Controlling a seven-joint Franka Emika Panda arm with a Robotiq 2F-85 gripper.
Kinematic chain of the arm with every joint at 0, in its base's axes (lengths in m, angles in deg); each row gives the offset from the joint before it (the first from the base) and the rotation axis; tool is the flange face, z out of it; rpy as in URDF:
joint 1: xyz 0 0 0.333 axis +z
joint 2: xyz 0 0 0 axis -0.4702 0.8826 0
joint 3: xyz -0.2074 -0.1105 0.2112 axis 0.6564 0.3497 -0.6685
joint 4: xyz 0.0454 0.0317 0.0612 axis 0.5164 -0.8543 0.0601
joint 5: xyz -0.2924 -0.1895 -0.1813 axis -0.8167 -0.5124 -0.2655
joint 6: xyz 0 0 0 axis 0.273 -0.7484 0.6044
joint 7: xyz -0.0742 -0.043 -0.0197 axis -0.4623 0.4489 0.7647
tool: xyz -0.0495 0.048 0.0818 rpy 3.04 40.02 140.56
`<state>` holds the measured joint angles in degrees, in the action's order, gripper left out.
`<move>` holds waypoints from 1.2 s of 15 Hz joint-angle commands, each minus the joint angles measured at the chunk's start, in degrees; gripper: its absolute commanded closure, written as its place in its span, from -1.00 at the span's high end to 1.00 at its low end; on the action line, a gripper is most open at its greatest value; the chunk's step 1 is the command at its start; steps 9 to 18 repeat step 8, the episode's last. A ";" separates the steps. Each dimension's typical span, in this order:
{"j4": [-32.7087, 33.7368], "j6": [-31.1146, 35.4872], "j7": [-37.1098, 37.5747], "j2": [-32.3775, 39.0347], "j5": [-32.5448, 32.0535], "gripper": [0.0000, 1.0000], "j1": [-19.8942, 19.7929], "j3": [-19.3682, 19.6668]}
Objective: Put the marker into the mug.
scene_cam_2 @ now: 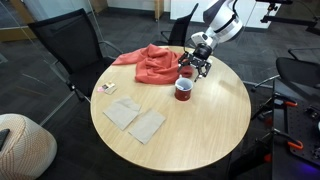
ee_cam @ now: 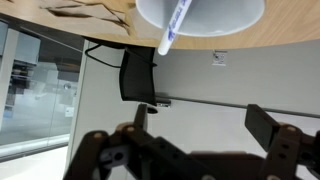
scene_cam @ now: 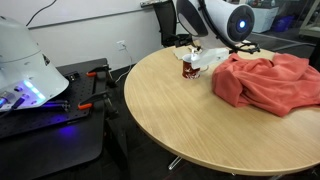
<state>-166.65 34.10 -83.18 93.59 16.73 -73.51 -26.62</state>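
Observation:
The dark red-brown mug (scene_cam: 189,68) stands upright on the round wooden table (scene_cam: 190,125), beside the red cloth; it also shows in an exterior view (scene_cam_2: 183,91). The wrist view is upside down and looks into the mug's white inside (ee_cam: 215,15). The blue-purple marker (ee_cam: 172,28) lies in the mug, leaning on the rim with its white end sticking past it. My gripper (ee_cam: 200,122) is open and empty, just above the mug, and shows in both exterior views (scene_cam: 205,55) (scene_cam_2: 195,68).
A crumpled red cloth (scene_cam_2: 150,65) lies on the table behind the mug. Two beige napkins (scene_cam_2: 135,118) and a small card (scene_cam_2: 107,88) lie near the table edge. Black chairs (scene_cam_2: 70,50) stand around the table. A white device (scene_cam: 25,60) sits on a side bench.

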 commanded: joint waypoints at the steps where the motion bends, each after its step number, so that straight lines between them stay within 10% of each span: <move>1: -4.59 1.89 0.00 -5.52 2.63 1.00 -1.19 -3.10; 18: -3.43 0.14 0.33 -5.64 3.53 1.00 -0.34 -3.89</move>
